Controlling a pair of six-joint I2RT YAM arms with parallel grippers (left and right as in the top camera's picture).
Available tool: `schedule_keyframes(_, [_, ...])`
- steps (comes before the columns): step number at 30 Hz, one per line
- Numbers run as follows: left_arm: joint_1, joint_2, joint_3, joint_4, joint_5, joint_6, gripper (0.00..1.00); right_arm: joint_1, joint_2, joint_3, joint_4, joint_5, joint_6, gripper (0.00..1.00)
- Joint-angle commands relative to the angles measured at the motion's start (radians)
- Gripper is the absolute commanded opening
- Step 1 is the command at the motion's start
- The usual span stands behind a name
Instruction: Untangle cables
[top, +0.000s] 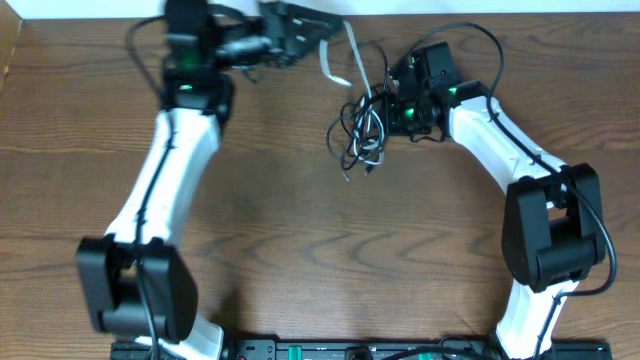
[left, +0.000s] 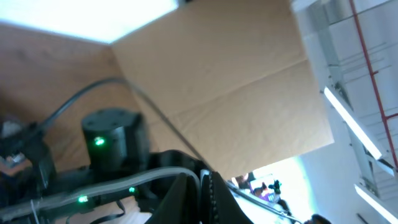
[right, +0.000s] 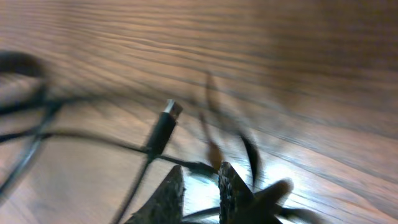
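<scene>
No text, label, brand, number or sign can be read in any of the views. Only small green lights are seen on the arms, and the pictures are too blurred for any small print to be made out.

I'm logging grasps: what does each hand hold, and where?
Left hand: a white cable, near one end, it seems. Right hand: cannot be told; blurred.

A brown wood desk (top: 280, 240) fills the frame. A big cardboard sheet (left: 224, 74) fills the left wrist view.
</scene>
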Motion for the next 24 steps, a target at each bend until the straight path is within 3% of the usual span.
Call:
schedule_keyframes(1, [0.1, -0.099, 0.04, 0.036, 0.01, -0.066, 0.07, -0.049, 0.047, -0.019, -0.031, 0.062, 0.01, 0.17])
schedule_keyframes(6, [0.164, -0.097, 0.04, -0.043, 0.017, 0.024, 0.07, -0.081, 0.047, -0.019, -0.051, 0.02, -0.046, 0.17])
schedule_keyframes(12, [0.144, -0.097, 0.04, -0.481, -0.048, 0.36, 0.07, -0.084, 0.039, -0.018, -0.054, -0.126, -0.135, 0.22])
schedule_keyframes(18, [0.096, -0.096, 0.04, -0.917, -0.352, 0.671, 0.07, -0.089, -0.048, -0.018, -0.065, -0.236, -0.203, 0.28])
schedule_keyframes(21, [0.048, -0.095, 0.039, -1.017, -0.517, 0.749, 0.08, -0.089, -0.117, -0.018, -0.081, -0.238, -0.216, 0.32])
schedule_keyframes(24, [-0.004, -0.084, 0.039, -1.044, -0.632, 0.78, 0.17, -0.09, -0.164, -0.018, -0.087, -0.23, -0.216, 0.34])
